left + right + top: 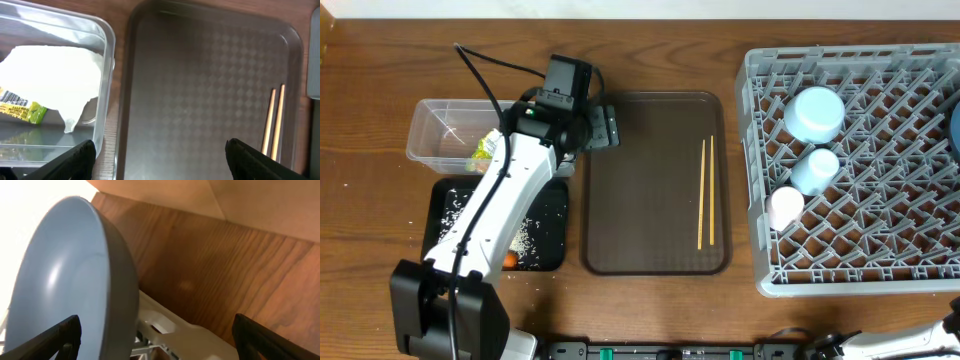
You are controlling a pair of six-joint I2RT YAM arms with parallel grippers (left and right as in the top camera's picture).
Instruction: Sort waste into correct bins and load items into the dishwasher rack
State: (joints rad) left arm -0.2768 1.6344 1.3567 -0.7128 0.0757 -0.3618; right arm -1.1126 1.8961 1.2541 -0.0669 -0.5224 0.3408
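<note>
Two chopsticks lie mid-tabletop on the tray, long axis far edge to near edge, right of our left hand, spread apart, empty. Our right hand, also apart, is farther — at the rack.

Wooden table, clear tub and black tray at left, brown tray centre, grey dishwasher rack right.

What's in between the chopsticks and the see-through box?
Mostly bare brown tray, then a thin strip of wooden table beside the clear tub. The left wrist view shows it, with the chopsticks at the right.
</note>
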